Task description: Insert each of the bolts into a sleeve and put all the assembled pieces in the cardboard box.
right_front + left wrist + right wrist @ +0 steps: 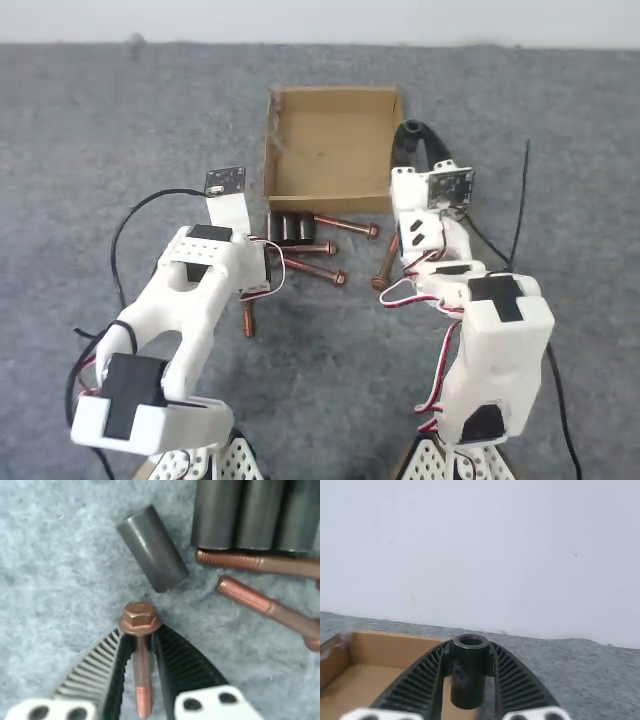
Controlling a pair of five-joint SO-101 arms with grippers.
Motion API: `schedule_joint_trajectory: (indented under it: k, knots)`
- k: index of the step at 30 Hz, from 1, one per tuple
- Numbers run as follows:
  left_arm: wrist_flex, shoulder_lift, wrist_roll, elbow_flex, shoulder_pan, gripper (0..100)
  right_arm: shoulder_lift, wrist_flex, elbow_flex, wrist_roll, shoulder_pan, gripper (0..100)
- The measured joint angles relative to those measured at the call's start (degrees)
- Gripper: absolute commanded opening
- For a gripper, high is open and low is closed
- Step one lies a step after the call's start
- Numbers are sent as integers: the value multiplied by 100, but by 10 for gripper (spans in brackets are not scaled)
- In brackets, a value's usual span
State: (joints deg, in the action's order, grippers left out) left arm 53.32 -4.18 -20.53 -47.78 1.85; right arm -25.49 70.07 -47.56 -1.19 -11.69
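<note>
We found the left gripper (pixel 141 637) closed on a bolt (pixel 140 619) — its ridged jaws pinched the copper shank, with the hex head just beyond the tips, low over the grey table (pixel 45 580). Just past that head a loose sleeve (pixel 152 547) lay on its side, tilted and apart from the bolt. Beyond it three more sleeves (pixel 255 512) lay side by side, touching one another, and two spare bolts (pixel 272 607) lay beside them, threaded ends toward the row. The right gripper (pixel 468 652) was closed too, its jaws clamped around a dark sleeve (pixel 467 680) held upright with the open bore on top, raised off the table. Below and behind it we saw the cardboard box (pixel 380 647). In the high view this gripper hung at the box's right wall — whether over the rim or just outside it we could not tell. The box sat at the far middle of the table, open side up. The row of sleeves lay just near of its near wall, toward the left, with more bolts scattered between the two arms.
</note>
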Motion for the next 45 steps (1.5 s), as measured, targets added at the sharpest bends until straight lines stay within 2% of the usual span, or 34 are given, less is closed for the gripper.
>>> schedule_joint_trajectory:
  k: [4,13,25,28,33,38,45]
  knots:
    - [0,0,0,0,0,10,0,677,-448,229,-185,7]
    - [0,0,0,0,0,10,0,1336,-1398,316,-352,7]
    - [0,0,0,0,0,10,941,1486,-3112,325,-870,7]
    - [0,0,0,0,0,10,1099,1503,-3402,624,-905,7]
    - [0,0,0,0,0,10,1266,1952,-3895,914,-932,7]
    - [0,0,0,0,0,10,1292,2505,-4510,932,-1310,7]
    - [0,0,0,0,0,10,1301,2620,-4571,941,-1442,7]
